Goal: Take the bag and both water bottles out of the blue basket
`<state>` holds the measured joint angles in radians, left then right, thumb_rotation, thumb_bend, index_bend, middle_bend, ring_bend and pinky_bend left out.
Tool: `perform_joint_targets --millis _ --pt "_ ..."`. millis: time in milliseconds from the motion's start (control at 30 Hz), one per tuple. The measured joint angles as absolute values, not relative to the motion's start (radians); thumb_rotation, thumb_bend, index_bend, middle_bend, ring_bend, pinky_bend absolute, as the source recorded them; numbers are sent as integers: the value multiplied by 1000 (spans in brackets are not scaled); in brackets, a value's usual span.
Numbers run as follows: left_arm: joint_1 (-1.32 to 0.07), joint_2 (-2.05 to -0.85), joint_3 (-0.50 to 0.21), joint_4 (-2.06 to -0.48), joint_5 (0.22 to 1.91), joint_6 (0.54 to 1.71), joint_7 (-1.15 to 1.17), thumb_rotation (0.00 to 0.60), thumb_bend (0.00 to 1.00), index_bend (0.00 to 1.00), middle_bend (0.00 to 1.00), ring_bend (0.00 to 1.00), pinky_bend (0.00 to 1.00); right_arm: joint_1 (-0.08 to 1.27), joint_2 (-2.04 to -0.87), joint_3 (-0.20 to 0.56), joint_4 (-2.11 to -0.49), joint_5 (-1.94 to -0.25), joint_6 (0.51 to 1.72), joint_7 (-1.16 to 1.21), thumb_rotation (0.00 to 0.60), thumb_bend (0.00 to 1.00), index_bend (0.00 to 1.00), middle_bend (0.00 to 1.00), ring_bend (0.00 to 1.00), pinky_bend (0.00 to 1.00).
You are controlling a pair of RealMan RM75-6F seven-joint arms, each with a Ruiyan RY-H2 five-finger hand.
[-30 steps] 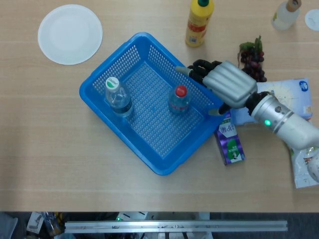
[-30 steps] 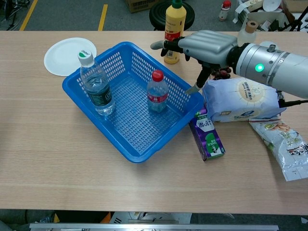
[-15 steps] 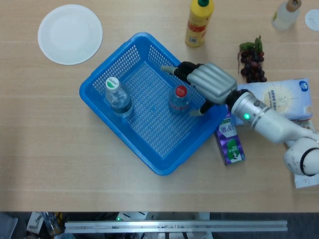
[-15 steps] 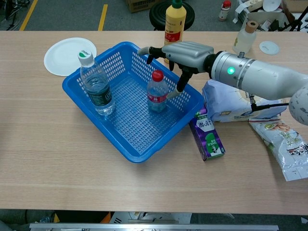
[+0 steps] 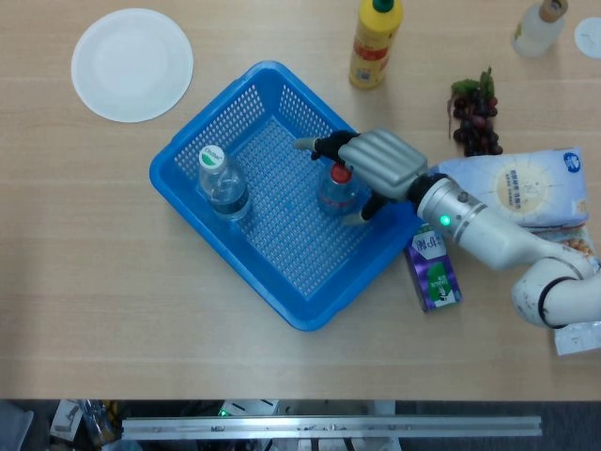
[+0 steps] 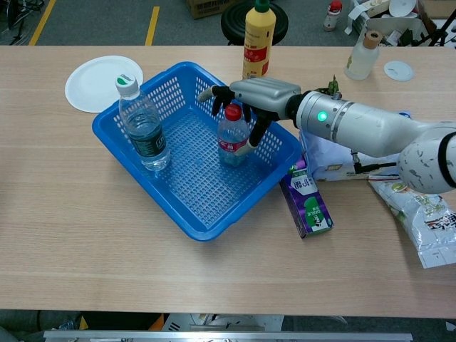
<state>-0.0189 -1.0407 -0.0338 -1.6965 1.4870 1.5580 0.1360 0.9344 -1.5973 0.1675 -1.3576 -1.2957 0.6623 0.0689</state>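
The blue basket [image 5: 235,265] [image 6: 140,177] sits mid-table with two bottles upright in it. A clear bottle with a white-green cap [image 5: 223,185] [image 6: 143,129] stands at its left. A smaller red-capped bottle [image 5: 333,194] [image 6: 232,145] stands at its right. My right hand [image 5: 376,162] [image 6: 259,92] reaches over the basket's right wall, fingers spread over and behind the red cap, thumb down by the bottle's right side. Whether it touches the bottle is unclear. The white bag [image 5: 522,188] [image 6: 326,154] lies on the table right of the basket, partly behind my forearm. My left hand is out of sight.
A purple carton [image 5: 434,271] [image 6: 306,201] lies against the basket's right corner. Grapes [image 5: 477,117] and a yellow bottle [image 5: 375,42] stand behind the basket. A white plate [image 5: 132,64] is at far left, a snack packet [image 6: 422,215] at far right.
My right hand has moved left from the bag, crossed the basket's right wall and come down around the top of the red-capped bottle. Both bottles stay in place.
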Motion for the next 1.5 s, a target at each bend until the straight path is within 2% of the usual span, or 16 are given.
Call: perform_joint_targets --millis 167,500,733,1067,1500 --pt "-19 -1041 -37 -1692 1484 1556 129 600 228 196 276 237 347 939 -1611 165 -1342 -1307 663 90 600 0 226 328 268 528" --pt "-18 -1044 -36 -1685 1483 1552 118 600 229 196 275 238 347 942 -1615 154 -1333 -1304 656 93 600 0 275 354 303 571" --pt "-17 -1044 -35 -1684 1483 1552 116 600 228 196 275 237 347 941 -1626 151 -1314 -1298 666 71 600 15 419 409 383 662" --pt "-17 -1044 -35 -1685 1486 1551 116 600 229 196 275 237 348 941 -1664 162 -1280 -1269 688 37 600 142 582 508 511 803" --pt "-15 -1037 -39 -1697 1478 1551 123 600 228 196 275 237 347 932 -1646 182 -1312 -1297 718 105 600 153 609 531 550 851"
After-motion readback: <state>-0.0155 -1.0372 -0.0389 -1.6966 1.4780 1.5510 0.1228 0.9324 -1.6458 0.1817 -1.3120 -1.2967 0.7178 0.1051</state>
